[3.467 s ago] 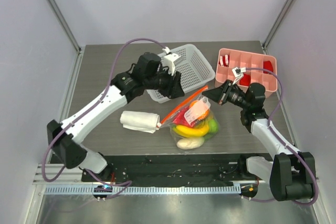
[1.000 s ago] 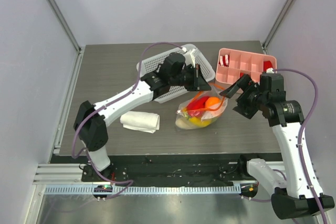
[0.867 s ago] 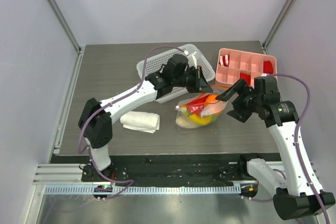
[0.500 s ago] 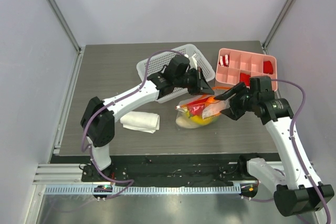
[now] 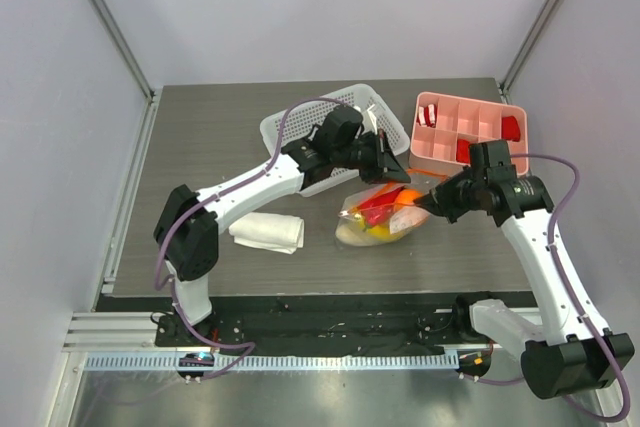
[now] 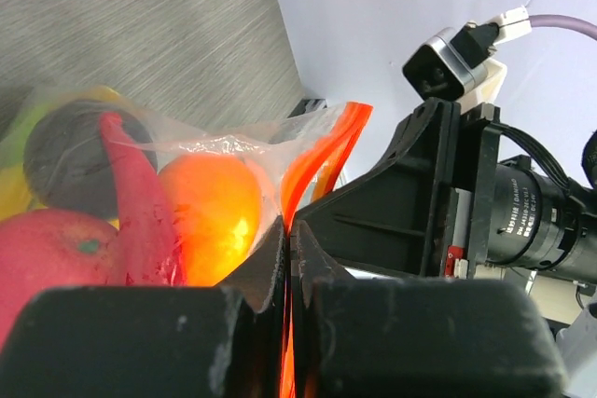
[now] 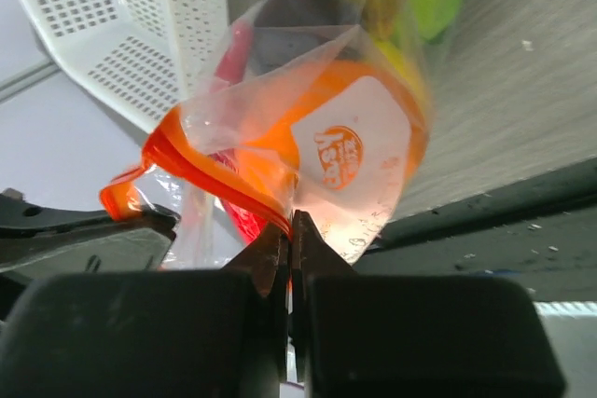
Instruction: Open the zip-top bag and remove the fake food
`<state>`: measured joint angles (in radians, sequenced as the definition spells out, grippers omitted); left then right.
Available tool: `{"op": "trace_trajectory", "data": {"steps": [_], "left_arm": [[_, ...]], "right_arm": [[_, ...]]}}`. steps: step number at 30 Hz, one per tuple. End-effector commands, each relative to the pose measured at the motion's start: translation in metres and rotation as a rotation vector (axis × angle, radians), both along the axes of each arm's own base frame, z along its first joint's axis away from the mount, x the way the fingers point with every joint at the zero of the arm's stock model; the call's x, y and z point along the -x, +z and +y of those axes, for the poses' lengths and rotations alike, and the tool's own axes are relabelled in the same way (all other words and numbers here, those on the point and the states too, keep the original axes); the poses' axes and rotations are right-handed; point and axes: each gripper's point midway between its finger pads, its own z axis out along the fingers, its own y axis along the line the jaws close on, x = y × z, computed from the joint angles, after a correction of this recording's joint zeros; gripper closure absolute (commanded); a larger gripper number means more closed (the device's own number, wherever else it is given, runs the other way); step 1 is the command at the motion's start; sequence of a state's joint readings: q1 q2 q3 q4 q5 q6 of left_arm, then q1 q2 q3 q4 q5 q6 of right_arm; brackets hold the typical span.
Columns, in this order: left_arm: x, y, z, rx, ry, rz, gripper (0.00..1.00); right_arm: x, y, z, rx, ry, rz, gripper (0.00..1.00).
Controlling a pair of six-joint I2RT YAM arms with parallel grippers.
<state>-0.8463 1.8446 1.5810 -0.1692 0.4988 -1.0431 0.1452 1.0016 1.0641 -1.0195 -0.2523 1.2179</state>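
Two grippers: left gripper [image 5: 401, 173] and right gripper [image 5: 430, 203] each clamped tight on the bag [image 5: 385, 215] mouth, at its 12 and 3 o'clock edges.
Bag position: 5 o'clock of the basket [image 5: 300, 127], bottom on the table [image 5: 200, 167].
Progress: zip strip [image 6: 317, 160] pinched, seemingly hardly parted; toy food [image 5: 372, 229] all inside.
Wrist views: reveal both pinches; overhead hides them.

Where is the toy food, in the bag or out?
Inside. The orange and red apple show through the clear bag; the left gripper and right gripper pinch its strip.
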Motion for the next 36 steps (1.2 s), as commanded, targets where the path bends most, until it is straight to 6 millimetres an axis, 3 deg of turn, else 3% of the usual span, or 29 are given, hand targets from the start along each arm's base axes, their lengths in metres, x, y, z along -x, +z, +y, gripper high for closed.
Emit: {"op": "trace_trajectory", "data": {"steps": [1, 4, 12, 13, 16, 18, 19, 21, 22, 25, 32, 36], "left_arm": [[0.009, 0.030, 0.005, 0.042, -0.027, -0.069, 1.00], [0.006, 0.029, 0.005, -0.021, -0.024, -0.103, 1.00], [0.012, 0.021, 0.014, -0.154, -0.015, -0.190, 0.93], [0.011, 0.023, 0.014, -0.153, -0.014, -0.196, 0.90], [0.008, 0.036, 0.020, -0.169, 0.002, -0.240, 0.63], [0.009, 0.042, 0.023, -0.179, -0.005, -0.266, 0.59], [0.010, 0.047, 0.027, -0.186, -0.005, -0.267, 0.59], [0.016, 0.051, 0.029, -0.182, -0.010, -0.263, 0.71], [0.020, 0.056, 0.029, -0.155, -0.015, -0.276, 0.81], [0.037, 0.055, 0.016, -0.089, -0.042, -0.256, 0.91], [0.052, 0.016, -0.007, -0.077, -0.042, -0.185, 0.93], [0.059, 0.012, -0.016, -0.030, -0.033, -0.160, 0.90]], "right_arm": [[0.018, 0.014, -0.023, 0.160, 0.024, 0.006, 0.99], [0.017, 0.033, -0.041, 0.305, 0.091, -0.053, 0.99], [-0.002, 0.072, -0.059, 0.532, 0.337, -0.100, 0.99], [-0.003, 0.071, -0.058, 0.535, 0.363, -0.093, 0.99], [-0.001, 0.044, -0.045, 0.509, 0.521, -0.016, 0.99], [-0.003, 0.034, -0.036, 0.508, 0.567, -0.034, 0.99], [-0.011, 0.032, -0.033, 0.508, 0.562, -0.071, 0.99], [-0.008, 0.023, -0.026, 0.474, 0.591, -0.069, 0.99], [-0.009, 0.023, -0.022, 0.458, 0.598, -0.084, 0.99], [-0.008, 0.023, -0.009, 0.389, 0.628, -0.118, 0.99], [-0.010, 0.023, 0.009, 0.273, 0.609, -0.106, 0.99], [-0.014, 0.021, 0.014, 0.240, 0.590, -0.085, 0.99]]}}
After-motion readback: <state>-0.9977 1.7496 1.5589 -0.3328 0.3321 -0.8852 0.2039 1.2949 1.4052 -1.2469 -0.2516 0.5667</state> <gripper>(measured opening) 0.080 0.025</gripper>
